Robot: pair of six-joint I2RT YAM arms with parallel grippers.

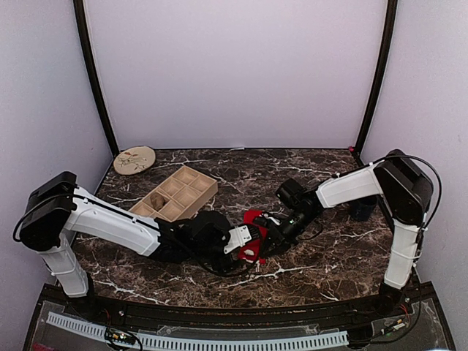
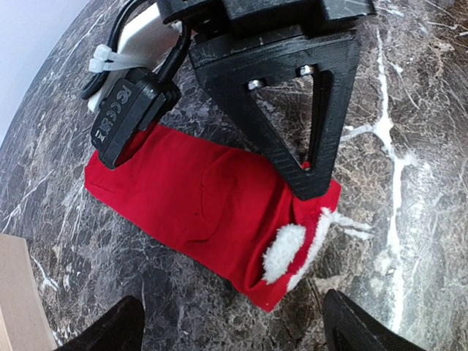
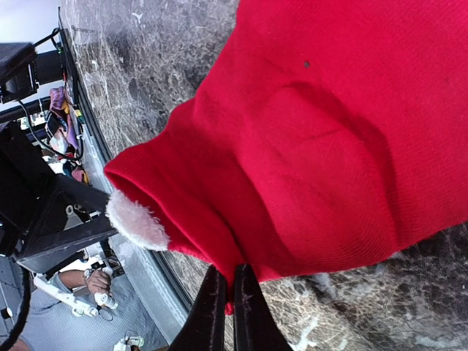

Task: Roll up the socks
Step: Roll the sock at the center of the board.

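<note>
A bright red sock with a white fuzzy patch lies flat on the dark marble table, in the middle of the overhead view. My right gripper is shut on the edge of the red sock near its cuff, and its black fingers show in the left wrist view. My left gripper hovers open just short of the cuff end, holding nothing. A tan-brown lump, possibly the other sock, sits in a tray compartment.
A wooden compartment tray stands left of centre behind the left arm. A round patterned plate lies at the back left corner. The two grippers are close together over the red sock. The table's near edge shows in the right wrist view.
</note>
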